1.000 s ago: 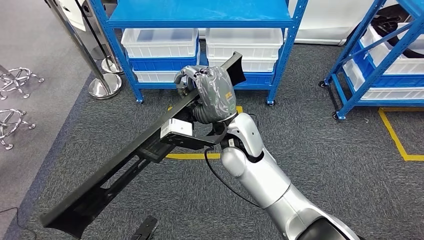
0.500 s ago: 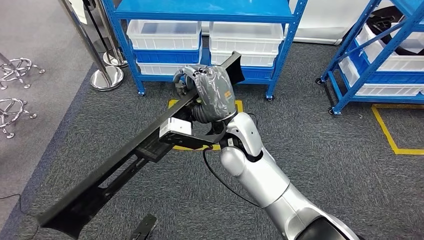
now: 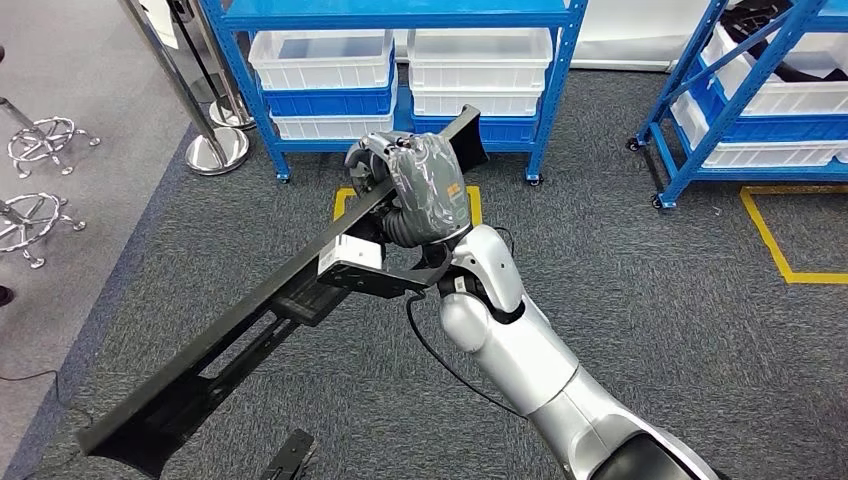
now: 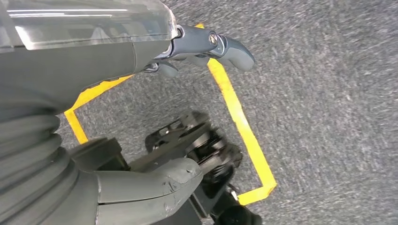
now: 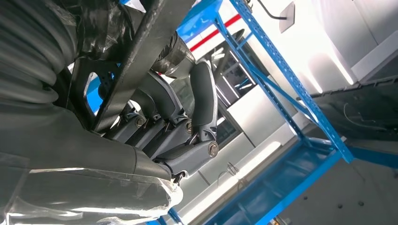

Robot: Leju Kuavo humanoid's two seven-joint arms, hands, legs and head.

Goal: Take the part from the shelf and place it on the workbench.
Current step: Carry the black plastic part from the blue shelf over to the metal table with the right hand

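Observation:
The part (image 3: 230, 345) is a long black frame-like bar, held slanting above the grey carpet, its far end pointing at the blue shelf (image 3: 400, 15). My right hand (image 3: 420, 185), wrapped in clear plastic, grips it near that far end. In the right wrist view the dark fingers (image 5: 173, 117) curl round the black bar (image 5: 150, 42). My left hand (image 4: 94, 61) hangs over the carpet by a yellow tape line (image 4: 239, 122), holding nothing, its thumb (image 4: 155, 187) apart from the fingers.
White bins (image 3: 320, 60) stand on the blue shelf's low level. A second blue rack (image 3: 760, 100) with bins stands at the right. Chrome stanchion bases (image 3: 215, 150) and stool feet (image 3: 40, 140) are at the left. Yellow tape (image 3: 790, 270) marks the floor.
The background has shifted: shelves and floor markings sit higher and further left, so the camera moved. My right hand keeps the same grip on the part.

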